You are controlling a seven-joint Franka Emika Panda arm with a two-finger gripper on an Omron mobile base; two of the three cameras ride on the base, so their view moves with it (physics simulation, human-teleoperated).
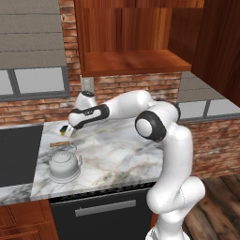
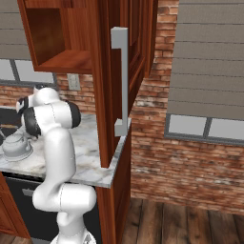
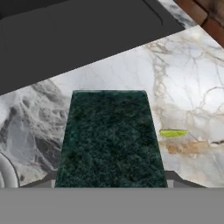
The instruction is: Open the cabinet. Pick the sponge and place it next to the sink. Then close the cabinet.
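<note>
Brick walls and a white-grey marble table make up this rendered kitchen corner, with one reddish-brown wooden cabinet mounted above. Its door stands swung open, the long silver bar handle facing the right base camera, and its shelf looks bare.

One white robot arm reaches left and down over the table. Its gripper is low above the marble and clamped on one sponge. In the hand view the dark green scouring face fills the middle, held between the fingers. In the left base view a bit of yellow and green shows at the gripper tip.

One dark sink lies just left of the gripper, bordered by marble. One silver kettle with a wooden handle sits nearer on the table, close to the sink edge.

Judging by this, the placing step is under way: cabinet open, sponge taken out and carried to the sink's right side. The next move likely calls for lowering it onto the marble beside the basin, clear of the kettle, and letting go. Closing the door remains.
</note>
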